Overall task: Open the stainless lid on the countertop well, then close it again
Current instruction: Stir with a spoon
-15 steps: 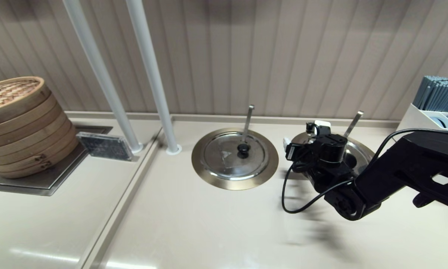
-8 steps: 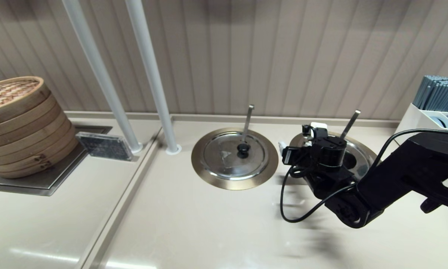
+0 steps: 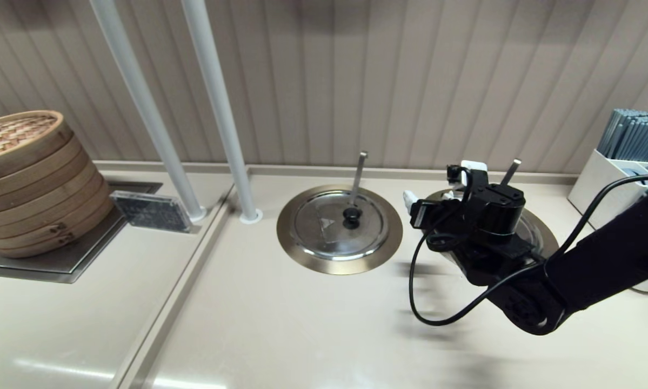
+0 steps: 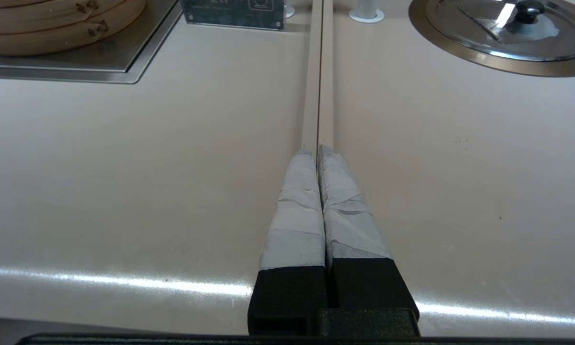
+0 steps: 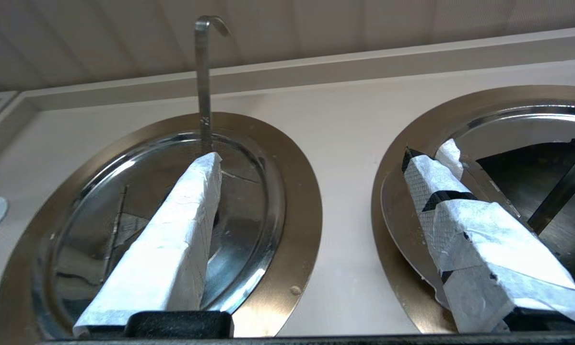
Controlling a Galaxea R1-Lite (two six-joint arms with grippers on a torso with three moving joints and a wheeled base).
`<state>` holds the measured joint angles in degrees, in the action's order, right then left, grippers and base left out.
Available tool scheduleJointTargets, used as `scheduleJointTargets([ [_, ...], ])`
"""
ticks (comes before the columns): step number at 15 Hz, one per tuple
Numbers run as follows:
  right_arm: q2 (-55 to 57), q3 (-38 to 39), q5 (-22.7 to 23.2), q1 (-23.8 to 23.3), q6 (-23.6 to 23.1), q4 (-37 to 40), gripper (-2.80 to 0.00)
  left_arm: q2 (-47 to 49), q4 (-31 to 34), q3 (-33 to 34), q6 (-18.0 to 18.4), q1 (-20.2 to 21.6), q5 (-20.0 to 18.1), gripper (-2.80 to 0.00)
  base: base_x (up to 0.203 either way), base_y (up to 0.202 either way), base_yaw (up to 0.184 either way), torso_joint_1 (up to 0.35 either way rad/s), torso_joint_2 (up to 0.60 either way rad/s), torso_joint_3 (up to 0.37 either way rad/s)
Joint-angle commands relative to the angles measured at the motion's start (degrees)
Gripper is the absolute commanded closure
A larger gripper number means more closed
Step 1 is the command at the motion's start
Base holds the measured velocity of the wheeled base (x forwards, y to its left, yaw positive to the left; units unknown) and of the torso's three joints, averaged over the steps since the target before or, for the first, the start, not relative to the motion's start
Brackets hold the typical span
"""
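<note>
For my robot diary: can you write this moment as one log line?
right gripper open over lid | lid not gripped | left gripper shut, parked over counter

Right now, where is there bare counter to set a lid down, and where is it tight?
Bare: beige countertop in front of the gold-ringed twin well, up to the counter seam. Crowded: the right pincer, open, over the slanted-ladle countertop well; the white chopstick holder beyond.

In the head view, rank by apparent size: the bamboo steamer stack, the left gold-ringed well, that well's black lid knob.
1. Bamboo steamer stack, though the picture's left edge crops it.
2. Left gold-ringed well, a close second: similar width, less height.
3. Black lid knob, far the smallest.
</note>
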<state>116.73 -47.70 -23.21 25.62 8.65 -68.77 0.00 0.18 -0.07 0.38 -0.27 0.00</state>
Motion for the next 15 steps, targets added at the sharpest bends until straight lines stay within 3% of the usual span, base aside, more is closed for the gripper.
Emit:
scheduleJointTargets([
  [1, -4.1, 0.5, -0.1, 0.9, 0.6, 1.4, -2.80, 0.0, 0.0, 0.0, 0.1, 0.0, 0.0, 0.00, 0.000, 0.000, 0.000, 0.000, 0.00, 0.000],
  [3, -5.1, -0.6, 0.0, -3.4, -0.8, 3.9, -2.80, 0.0, 0.0, 0.0, 0.1, 0.0, 0.0, 0.00, 0.000, 0.000, 0.000, 0.000, 0.00, 0.000],
  [6, -2.6, -5.9, 0.5, -16.0, -1.7, 14.6, -2.80, 0.0, 0.0, 0.0, 0.0, 0.0, 0.0, 0.00, 0.000, 0.000, 0.000, 0.000, 0.00, 0.000],
  [8, 2.1, -11.3, 1.9, -22.3, 3.4, 21.5, -2.80, -0.1, 0.0, 0.0, 0.0, 0.0, 0.0, 0.00, 0.000, 0.000, 0.000, 0.000, 0.00, 0.000],
  [10, 3.1, -12.8, 8.8, -25.1, 5.8, 23.7, -2.80, 0.0, 0.0, 0.0, 0.0, 0.0, 0.0, 0.00, 0.000, 0.000, 0.000, 0.000, 0.00, 0.000],
  [15, 6.9, -24.5, 9.5, -28.4, 4.2, 31.3, -2.80, 0.0, 0.0, 0.0, 0.1, 0.0, 0.0, 0.00, 0.000, 0.000, 0.000, 0.000, 0.00, 0.000],
])
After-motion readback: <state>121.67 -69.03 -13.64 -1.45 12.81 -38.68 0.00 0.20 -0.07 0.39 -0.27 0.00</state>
